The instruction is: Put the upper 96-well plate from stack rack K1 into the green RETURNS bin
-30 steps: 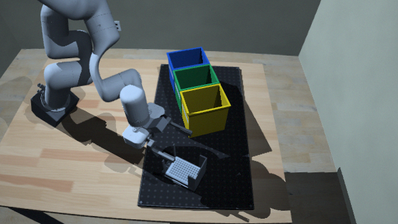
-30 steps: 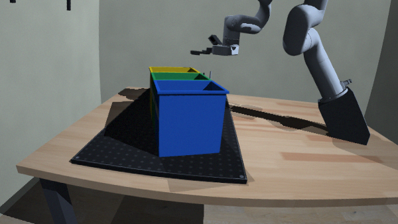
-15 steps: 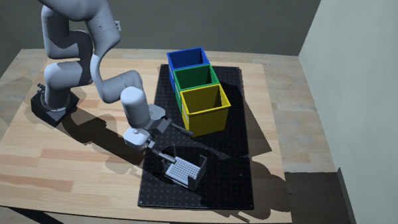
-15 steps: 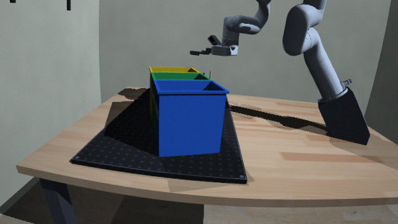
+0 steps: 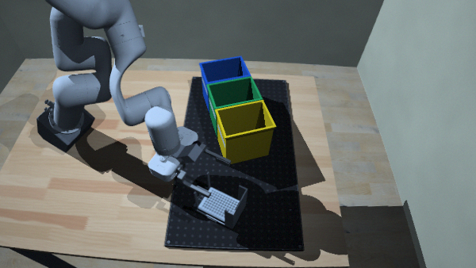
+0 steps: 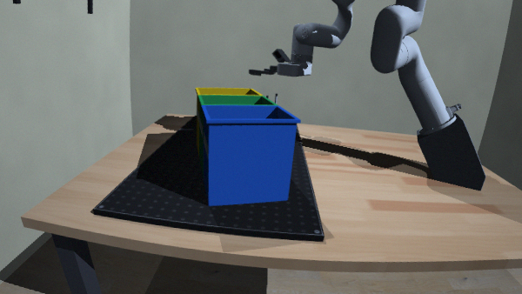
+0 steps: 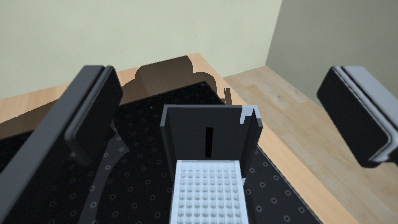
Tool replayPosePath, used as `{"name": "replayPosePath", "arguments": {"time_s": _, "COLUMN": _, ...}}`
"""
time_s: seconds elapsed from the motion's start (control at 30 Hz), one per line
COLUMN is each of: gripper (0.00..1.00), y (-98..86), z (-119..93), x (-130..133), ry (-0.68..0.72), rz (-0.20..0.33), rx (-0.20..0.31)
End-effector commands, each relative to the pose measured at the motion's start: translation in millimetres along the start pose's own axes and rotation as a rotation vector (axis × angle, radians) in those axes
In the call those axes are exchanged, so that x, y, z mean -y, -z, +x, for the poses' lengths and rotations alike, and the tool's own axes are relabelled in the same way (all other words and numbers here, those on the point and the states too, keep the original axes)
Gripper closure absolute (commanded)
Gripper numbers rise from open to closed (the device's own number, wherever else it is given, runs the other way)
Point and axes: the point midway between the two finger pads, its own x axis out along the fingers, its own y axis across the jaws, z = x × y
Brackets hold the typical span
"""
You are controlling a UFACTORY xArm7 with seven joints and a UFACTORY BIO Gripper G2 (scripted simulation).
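The rack K1 point(image 5: 240, 204) point(image 7: 187, 131) stands at the front of the black board. A white 96-well plate point(image 5: 220, 204) point(image 7: 209, 195) lies flat in it, wells up. The lower plate cannot be made out beneath it. The green bin point(image 5: 234, 93) point(image 6: 232, 101) stands upright between the other two; its label is not readable. My gripper point(image 5: 219, 178) point(image 6: 256, 72) point(image 7: 225, 115) is open and empty, its fingers wide apart. It hangs above the board between the yellow bin and K1, well above the plate, with its fingers pointing forward and outward.
The yellow bin point(image 5: 247, 144) point(image 6: 226, 91) stands upright on the rack's side of the green bin, close to one finger in the top view. The blue bin point(image 5: 222, 69) point(image 6: 250, 163) stands upright at the other end of the row. The perforated black board point(image 5: 278, 222) point(image 6: 174, 209) carries all of them.
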Motion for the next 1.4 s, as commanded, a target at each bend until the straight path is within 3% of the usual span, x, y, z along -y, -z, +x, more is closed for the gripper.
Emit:
{"name": "replayPosePath", "arguments": {"time_s": 0.0, "gripper": 0.63, "y": 2.1, "z": 2, "x": 0, "ry": -0.007, "rz": -0.004, "rx": 0.009}}
{"name": "replayPosePath", "arguments": {"time_s": 1.37, "gripper": 0.63, "y": 64.0, "z": 2, "x": 0, "ry": -0.006, "rz": -0.004, "rx": 0.009}}
